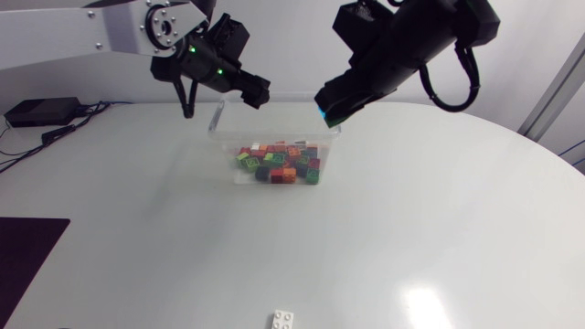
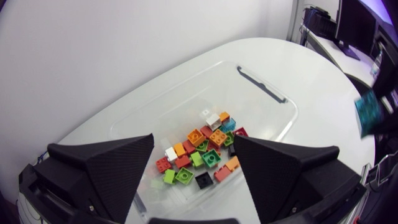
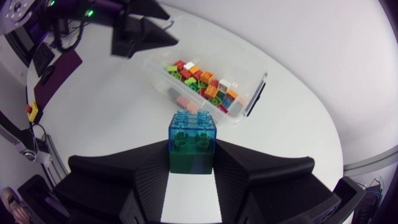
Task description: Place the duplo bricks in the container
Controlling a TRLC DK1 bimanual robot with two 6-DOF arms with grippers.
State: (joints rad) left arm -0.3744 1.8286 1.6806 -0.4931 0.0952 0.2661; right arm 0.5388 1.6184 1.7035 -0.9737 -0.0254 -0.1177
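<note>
A clear plastic container (image 1: 219, 117) stands at the table's middle back with several coloured duplo bricks (image 1: 279, 163) in it. My left gripper (image 1: 257, 91) hangs open over its back left corner; in the left wrist view its fingers (image 2: 106, 168) spread wide above the bricks (image 2: 202, 152) and hold nothing. My right gripper (image 1: 331, 110) hovers over the back right corner, shut on a see-through blue and green brick (image 3: 192, 143). That brick shows as a cyan edge (image 1: 323, 114) in the head view. A white brick (image 1: 282, 319) lies alone near the front edge.
A black box (image 1: 41, 111) with cables sits at the table's far back left. A dark mat (image 1: 27, 260) covers the front left corner. In the right wrist view the container (image 3: 252, 99) lies ahead of the held brick, with my left gripper (image 3: 140, 31) beyond it.
</note>
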